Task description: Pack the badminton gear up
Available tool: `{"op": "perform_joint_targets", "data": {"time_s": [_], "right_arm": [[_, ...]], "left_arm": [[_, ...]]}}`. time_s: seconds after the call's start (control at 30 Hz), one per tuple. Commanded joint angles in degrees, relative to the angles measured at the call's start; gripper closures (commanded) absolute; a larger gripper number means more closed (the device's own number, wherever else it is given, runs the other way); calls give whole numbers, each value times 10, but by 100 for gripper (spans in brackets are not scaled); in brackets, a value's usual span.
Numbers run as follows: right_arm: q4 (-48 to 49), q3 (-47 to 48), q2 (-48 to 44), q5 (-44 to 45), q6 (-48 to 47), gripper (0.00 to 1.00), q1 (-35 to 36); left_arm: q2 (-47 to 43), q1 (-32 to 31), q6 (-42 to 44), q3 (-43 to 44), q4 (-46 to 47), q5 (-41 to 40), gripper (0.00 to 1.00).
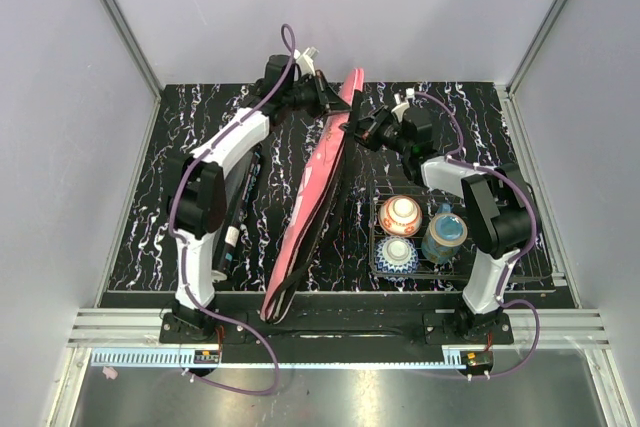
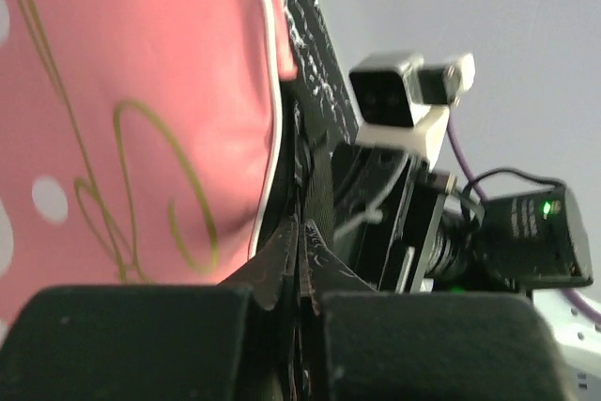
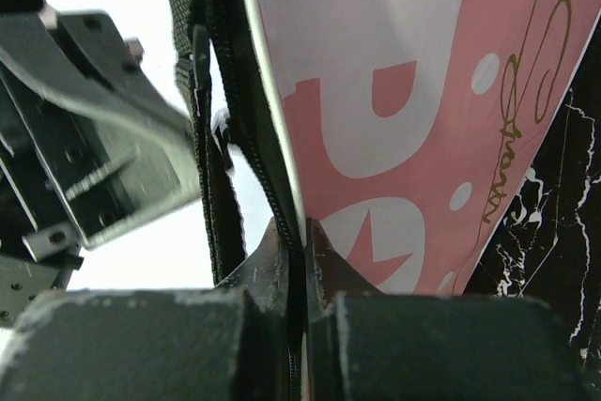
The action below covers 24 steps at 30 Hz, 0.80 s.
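Left tool (image 2: pixel 300 237) clenched on black edge of pink racket cover (image 1: pixel 318 182), right tool (image 3: pixel 302 232) clamped on same edge, upper centre

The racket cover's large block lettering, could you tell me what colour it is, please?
White, on the pink racket cover; clearest in the right wrist view.

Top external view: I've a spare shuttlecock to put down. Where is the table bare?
Bare: the strip between the pink cover and the wire basket, and the far-right corner behind the right arm. Crowded: far centre, where left gripper and right gripper clamp the cover; the black tube lies under the left arm.
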Motion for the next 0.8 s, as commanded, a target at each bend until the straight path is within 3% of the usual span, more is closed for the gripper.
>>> {"op": "perform_joint_targets", "data": {"time_s": [0.0, 0.13, 0.27, 0.33, 0.37, 0.47, 0.67, 0.77], "right_arm": [[60, 39, -18, 40, 18, 100, -11], [54, 27, -30, 34, -2, 100, -10], [20, 11, -60, 26, -21, 100, -10], [-32, 17, -75, 12, -62, 89, -9], [-112, 19, -98, 12, -78, 70, -9], [-263, 25, -142, 45, -145, 50, -14], [-403, 54, -191, 67, -238, 39, -40], [-418, 96, -187, 81, -264, 29, -50]], "left_arm": [[-108, -8, 30, -98, -1, 28, 100], [-141, -8, 47, -138, 2, 25, 100], [-128, -8, 55, -115, -30, 27, 100], [-129, -9, 55, -113, -25, 23, 100], [-130, -8, 58, -108, -29, 20, 100], [-126, -8, 77, -81, -66, 3, 100], [-129, -8, 65, -79, -67, 5, 100], [-137, -10, 67, -81, -67, 4, 100]]}}
